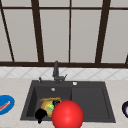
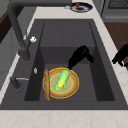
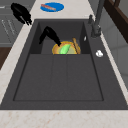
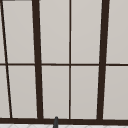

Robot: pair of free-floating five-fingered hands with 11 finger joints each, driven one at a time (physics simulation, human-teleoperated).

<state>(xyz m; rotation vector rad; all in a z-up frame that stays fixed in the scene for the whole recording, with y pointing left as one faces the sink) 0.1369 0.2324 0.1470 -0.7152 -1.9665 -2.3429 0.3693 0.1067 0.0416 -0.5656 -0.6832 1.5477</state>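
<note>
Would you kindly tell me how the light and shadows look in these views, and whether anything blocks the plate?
Front view: flat, even light, no glare on the window; a red ball hides part of the yellow plate. Left side view: plate and corn cob stand bright against the dark sink; a hand by them throws no clear shadow. Right side view: likewise evenly lit.

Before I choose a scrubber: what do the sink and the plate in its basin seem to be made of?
The sink looks like dark matte composite or stone: charcoal, with no gleam. The plate, beside a hand, looks like glazed ceramic, though it could be plastic: yellow-brown with a smooth rim, under a green cob.
</note>
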